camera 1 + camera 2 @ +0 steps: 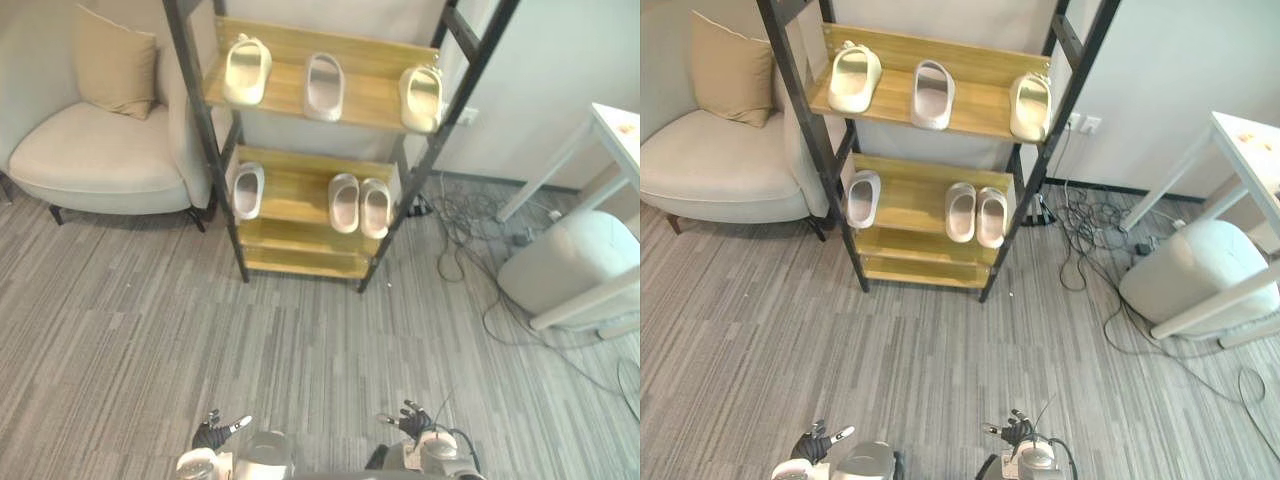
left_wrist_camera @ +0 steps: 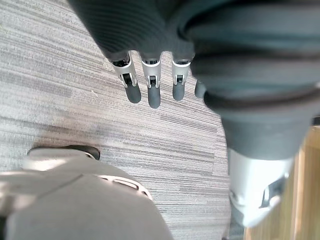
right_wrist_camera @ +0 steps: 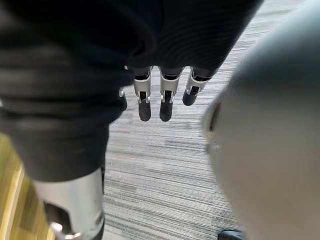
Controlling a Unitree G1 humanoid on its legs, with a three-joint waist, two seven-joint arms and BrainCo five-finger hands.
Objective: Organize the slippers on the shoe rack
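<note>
A black-framed shoe rack (image 1: 300, 190) with wooden shelves stands against the far wall. Its upper shelf carries a cream slipper (image 1: 246, 69) at the left, a grey slipper (image 1: 325, 86) in the middle and another cream slipper (image 1: 421, 98) at the right. On the lower shelf a single grey slipper (image 1: 248, 190) lies at the left and a grey pair (image 1: 359, 205) lies side by side at the right. My left hand (image 1: 213, 434) and right hand (image 1: 414, 420) hang low at the bottom edge, far from the rack, both open and holding nothing. Straight fingers (image 2: 148, 85) show above bare carpet.
A beige armchair (image 1: 90, 150) with a cushion stands left of the rack. At the right are a white table (image 1: 600, 140), a pale pouf (image 1: 575, 260) and loose cables (image 1: 470, 240) on the floor. Grey striped carpet (image 1: 300, 340) stretches between me and the rack.
</note>
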